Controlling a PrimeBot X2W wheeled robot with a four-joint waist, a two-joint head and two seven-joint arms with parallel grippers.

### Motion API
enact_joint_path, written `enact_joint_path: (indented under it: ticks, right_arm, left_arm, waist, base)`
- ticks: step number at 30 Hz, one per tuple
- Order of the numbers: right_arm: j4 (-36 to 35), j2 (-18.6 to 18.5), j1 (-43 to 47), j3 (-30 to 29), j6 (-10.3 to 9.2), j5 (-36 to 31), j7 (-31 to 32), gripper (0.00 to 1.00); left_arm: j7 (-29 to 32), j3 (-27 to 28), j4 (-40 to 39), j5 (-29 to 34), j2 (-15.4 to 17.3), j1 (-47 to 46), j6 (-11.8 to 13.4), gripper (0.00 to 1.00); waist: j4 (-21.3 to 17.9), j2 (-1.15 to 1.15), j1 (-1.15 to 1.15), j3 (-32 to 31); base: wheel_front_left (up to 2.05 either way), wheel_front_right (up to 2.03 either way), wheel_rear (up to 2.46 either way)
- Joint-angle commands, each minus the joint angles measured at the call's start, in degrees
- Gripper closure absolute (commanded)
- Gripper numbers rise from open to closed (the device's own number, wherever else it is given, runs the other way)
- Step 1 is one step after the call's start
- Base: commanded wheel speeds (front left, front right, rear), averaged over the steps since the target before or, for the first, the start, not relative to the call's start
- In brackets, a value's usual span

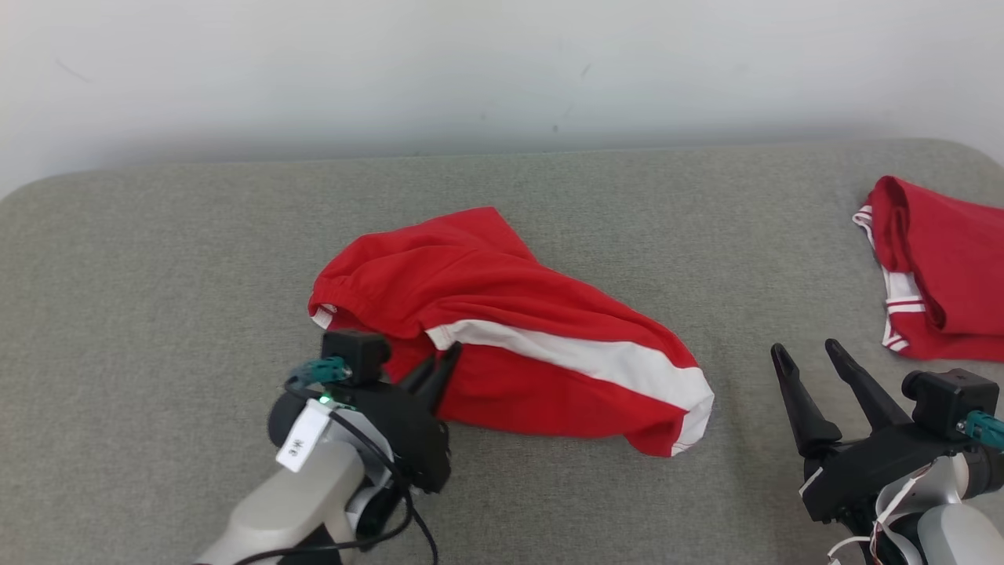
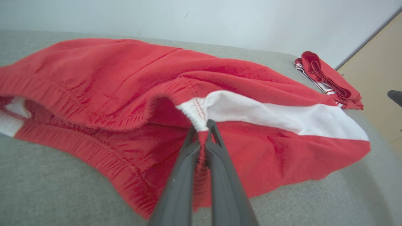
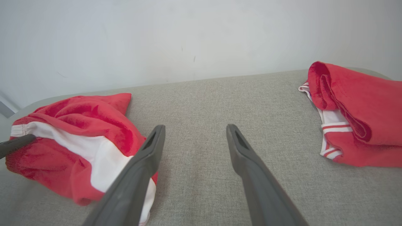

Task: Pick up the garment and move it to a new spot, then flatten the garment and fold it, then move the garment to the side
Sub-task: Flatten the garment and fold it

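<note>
Worktop (image 1: 157,314) in grey cloth carries the red garment (image 1: 502,314), crumpled near the middle, and a second red garment (image 1: 941,267) well apart at the right edge. I'd say the lift wants to go slowly and straight up, since the bite on the cloth looks small and could slip. The left gripper (image 1: 441,362) has its fingers (image 2: 216,150) pinched on the garment's edge where the white stripe (image 1: 580,357) begins. The right gripper (image 1: 804,349) hovers near the garment's other end, fingers (image 3: 147,150) spread wide, holding nothing.
</note>
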Motion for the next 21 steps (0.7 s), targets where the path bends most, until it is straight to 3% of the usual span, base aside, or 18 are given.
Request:
enact_joint_path:
  ticks: [1, 10, 21]
  right_arm:
    - [0.05, 0.06, 0.41, -0.30, -0.03, -0.29, -0.30, 0.00]
    - [0.51, 0.44, 1.30, -0.30, -0.03, -0.35, -0.41, 0.00]
    - [1.05, 0.55, 1.63, 0.39, -0.03, -0.43, -0.05, 0.00]
  left_arm:
    - [-0.43, 0.95, -0.03, 0.50, 1.58, -0.77, 0.40, 1.00]
    - [-0.50, 6.65, -6.77, 3.02, 8.25, 0.70, 3.71, 1.00]
    - [0.16, 6.30, -15.01, 2.17, 14.38, 9.63, 7.06, 1.00]
  waist:
    - [0.98, 0.00, 0.00, -0.14]
    - [5.51, 0.00, 0.00, -1.55]
    - [8.03, 0.00, 0.00, -2.68]
  base:
    - [0.00, 0.00, 0.00]
    - [0.00, 0.00, 0.00]
    - [0.00, 0.00, 0.00]
